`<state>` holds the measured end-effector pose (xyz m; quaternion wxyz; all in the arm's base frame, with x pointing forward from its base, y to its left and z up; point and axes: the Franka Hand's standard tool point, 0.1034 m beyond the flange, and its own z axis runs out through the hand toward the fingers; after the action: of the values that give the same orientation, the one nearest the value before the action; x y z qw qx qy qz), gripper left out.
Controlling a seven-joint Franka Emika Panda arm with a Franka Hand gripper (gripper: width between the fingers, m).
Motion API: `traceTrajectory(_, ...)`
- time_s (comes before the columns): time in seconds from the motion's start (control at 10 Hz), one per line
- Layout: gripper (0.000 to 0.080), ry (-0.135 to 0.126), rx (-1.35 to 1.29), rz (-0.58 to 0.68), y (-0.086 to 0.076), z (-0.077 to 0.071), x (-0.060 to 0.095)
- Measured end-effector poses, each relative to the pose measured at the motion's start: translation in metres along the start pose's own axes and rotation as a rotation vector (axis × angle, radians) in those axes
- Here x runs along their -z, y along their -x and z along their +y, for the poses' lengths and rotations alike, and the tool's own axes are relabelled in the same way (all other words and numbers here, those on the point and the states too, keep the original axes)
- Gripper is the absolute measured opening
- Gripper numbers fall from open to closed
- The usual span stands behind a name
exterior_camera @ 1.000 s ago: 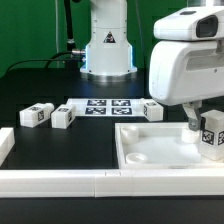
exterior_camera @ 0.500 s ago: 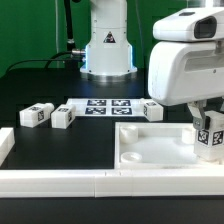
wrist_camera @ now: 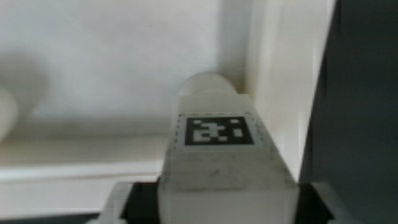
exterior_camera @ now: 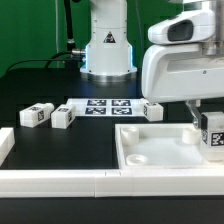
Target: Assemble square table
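Square table panel (exterior_camera: 160, 152), leg post (wrist_camera: 214, 105) with black-and-white tag (wrist_camera: 217, 131) gripped in claw (wrist_camera: 214, 197)

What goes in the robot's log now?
gripper: shut on held leg post | place: near square panel rim | loose leg posts: three

Words, numbers, brands: none legible.
Signs: black-and-white square marker tags only.
- two each on first leg post (exterior_camera: 37, 114), second leg post (exterior_camera: 62, 118), third leg post (exterior_camera: 152, 110)
- at least two on held leg post (wrist_camera: 217, 130)
- several on marker board (exterior_camera: 108, 106)

Dark emblem on robot base (exterior_camera: 108, 40): unreadable.
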<state>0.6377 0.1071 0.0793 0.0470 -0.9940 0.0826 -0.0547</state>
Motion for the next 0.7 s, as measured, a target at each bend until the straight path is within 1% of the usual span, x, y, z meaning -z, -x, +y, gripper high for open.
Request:
traceTrajectory(0.2,0.0287,-0.01,-0.26,0.003,0.0003,0.001,-0.0005)
traceTrajectory(0.3,0.0287,-0.007,-0.387,0.002,0.001,0.0002,-0.0008)
traceTrajectory(0.5,0.0287,0.027,-0.646,0.007,0.0023,-0.0026,-0.0007)
traceTrajectory(0.7,0.0287,0.027,-0.886,0.0,0.0043,-0.0052,-0.0008)
